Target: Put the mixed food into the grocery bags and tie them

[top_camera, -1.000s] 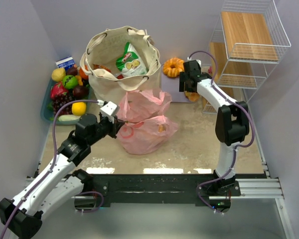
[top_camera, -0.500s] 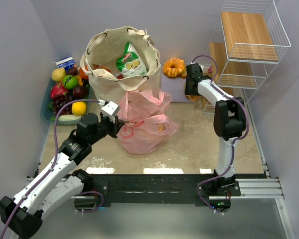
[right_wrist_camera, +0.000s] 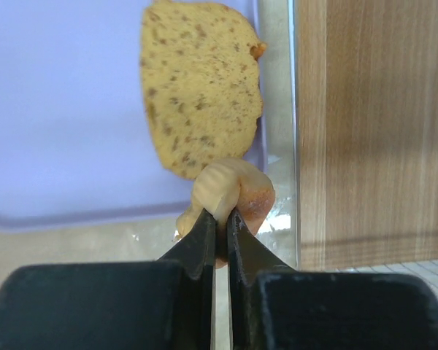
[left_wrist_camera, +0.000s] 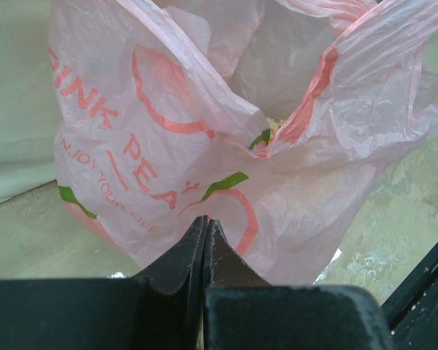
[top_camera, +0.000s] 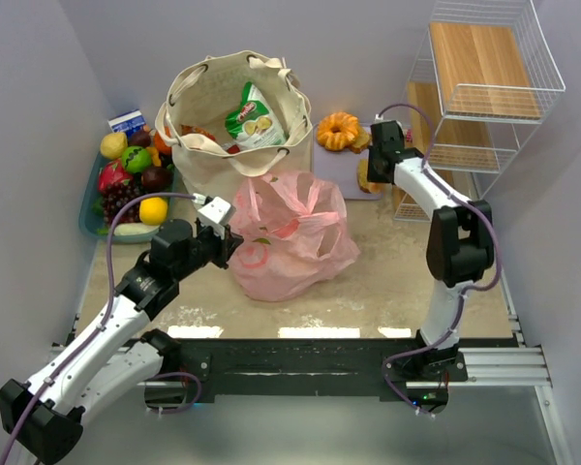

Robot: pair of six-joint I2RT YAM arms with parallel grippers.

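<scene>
The pink plastic bag (top_camera: 295, 237) with red fruit prints lies mid-table, in front of the cream canvas tote (top_camera: 213, 155). A green-and-white snack packet (top_camera: 255, 118) stands inside the tote. My left gripper (top_camera: 232, 239) is shut at the pink bag's (left_wrist_camera: 204, 131) left side, its tips (left_wrist_camera: 205, 220) empty just in front of the thin plastic. My right gripper (top_camera: 372, 172) is at the back right, shut (right_wrist_camera: 221, 215) on a small golden-brown pastry (right_wrist_camera: 237, 188). A seeded pastry slice (right_wrist_camera: 201, 87) lies just beyond it on a lavender tray (right_wrist_camera: 58, 109). An orange ring-shaped cake (top_camera: 337, 130) sits nearby.
A basket of fruit (top_camera: 131, 179) stands at the far left beside the tote. A white wire shelf rack with wooden boards (top_camera: 484, 87) fills the back right corner, and its wooden board (right_wrist_camera: 372, 131) is right beside my right gripper.
My right gripper shut on the small pastry. The pink bag has billowed wider to the right. The left arm held still.
</scene>
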